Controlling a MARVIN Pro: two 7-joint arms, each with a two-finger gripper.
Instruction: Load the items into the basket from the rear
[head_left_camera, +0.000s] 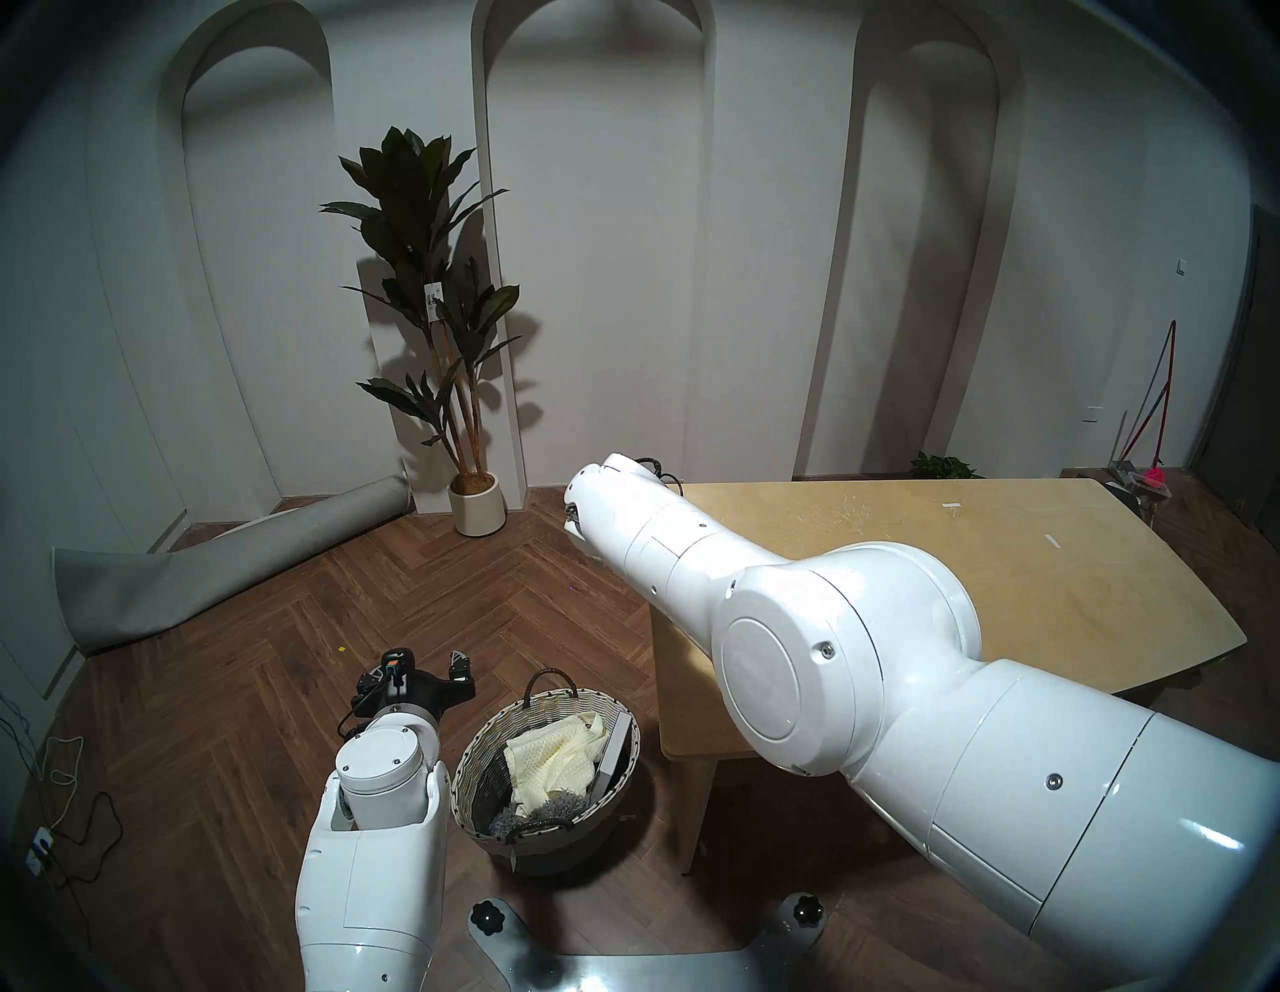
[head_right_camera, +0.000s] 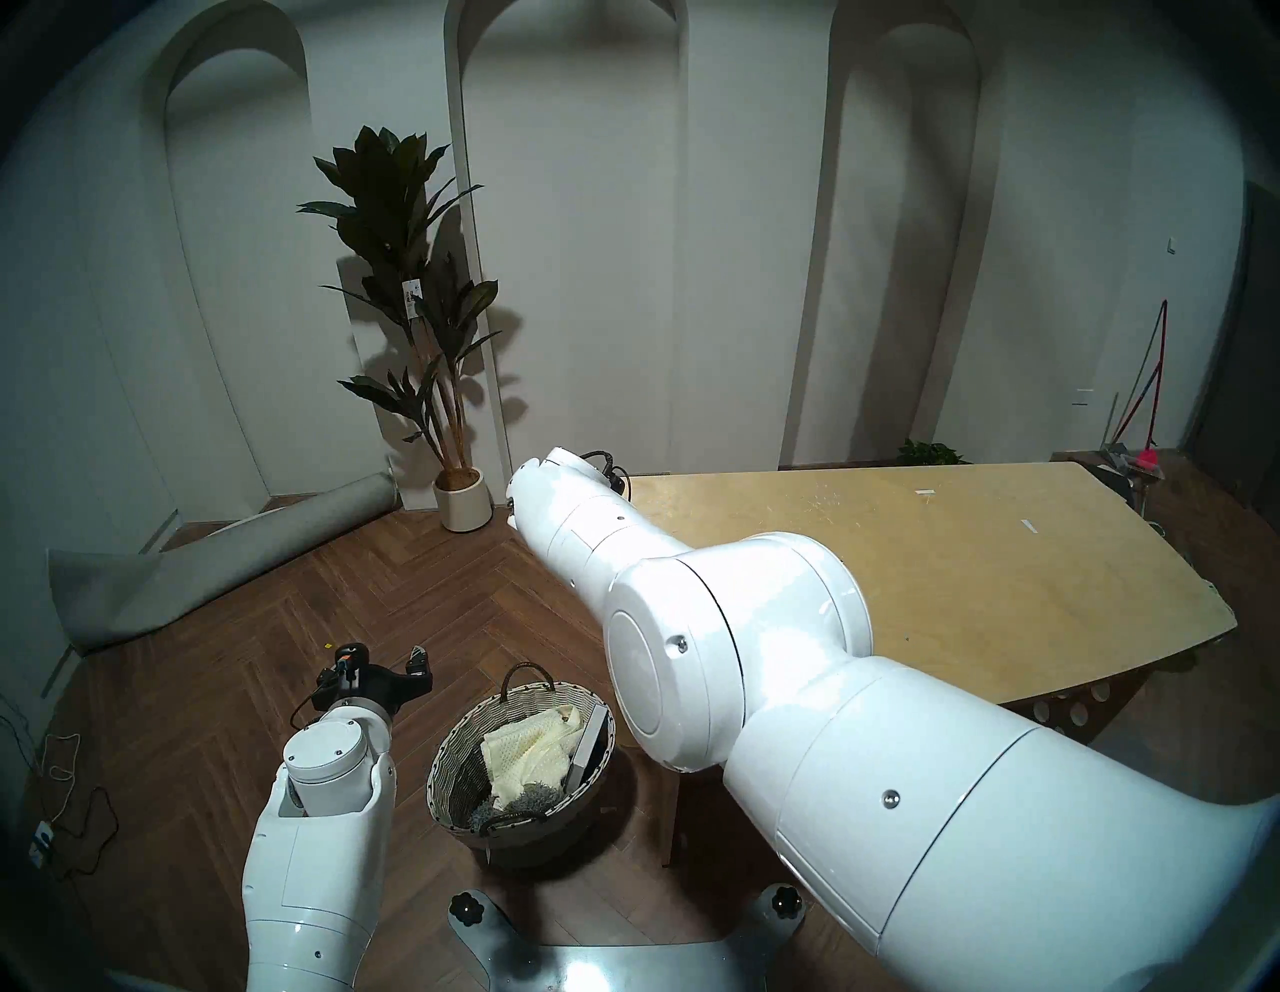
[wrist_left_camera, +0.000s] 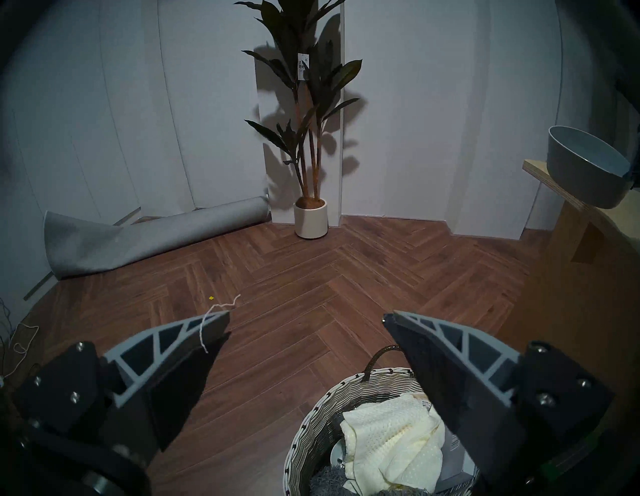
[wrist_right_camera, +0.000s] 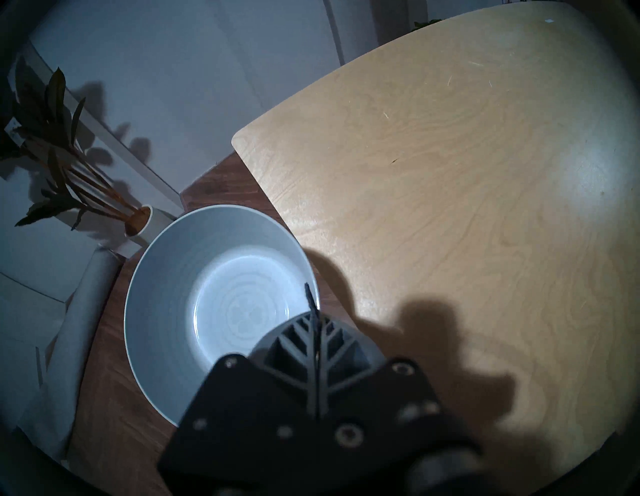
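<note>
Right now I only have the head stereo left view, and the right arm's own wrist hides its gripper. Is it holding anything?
Observer: Yes. The right wrist view shows the right gripper shut on the rim of the grey-white bowl.
Operator: Is the bowl over the table?
Observer: Mostly past the table corner, over the floor.
Operator: Anything on the left gripper?
Observer: The left gripper is open and empty, but a white thread hangs from one finger.
</note>
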